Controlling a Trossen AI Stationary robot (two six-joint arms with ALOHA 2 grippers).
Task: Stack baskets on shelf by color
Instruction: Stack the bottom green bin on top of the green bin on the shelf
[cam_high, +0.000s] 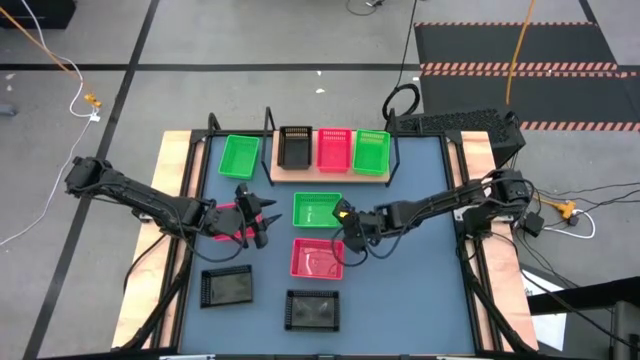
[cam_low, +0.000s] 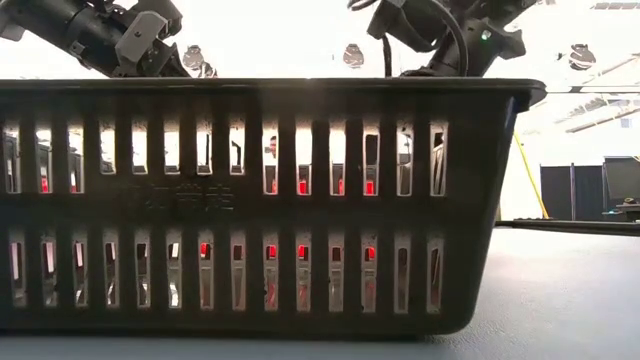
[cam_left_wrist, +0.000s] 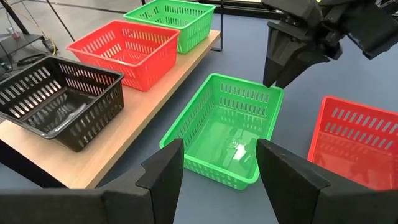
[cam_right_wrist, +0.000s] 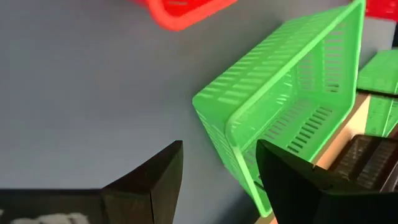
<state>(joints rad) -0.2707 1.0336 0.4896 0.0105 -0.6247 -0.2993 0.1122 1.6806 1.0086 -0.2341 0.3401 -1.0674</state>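
Baskets: black (cam_high: 295, 146), red (cam_high: 332, 149) and green (cam_high: 371, 152) sit on the shelf (cam_high: 330, 176), six wait on the table, both grippers (cam_high: 262, 218) (cam_high: 343, 222) open and empty beside the middle green one (cam_high: 317, 209).

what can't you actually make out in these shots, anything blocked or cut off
- Low view: a black basket right at the lens fills the picture and hides the table; only red glints show through its slots.
- High view: a pink-red basket lies mostly under the left gripper.
- Right wrist view: the shelf is cut off by the frame edge and the right gripper.
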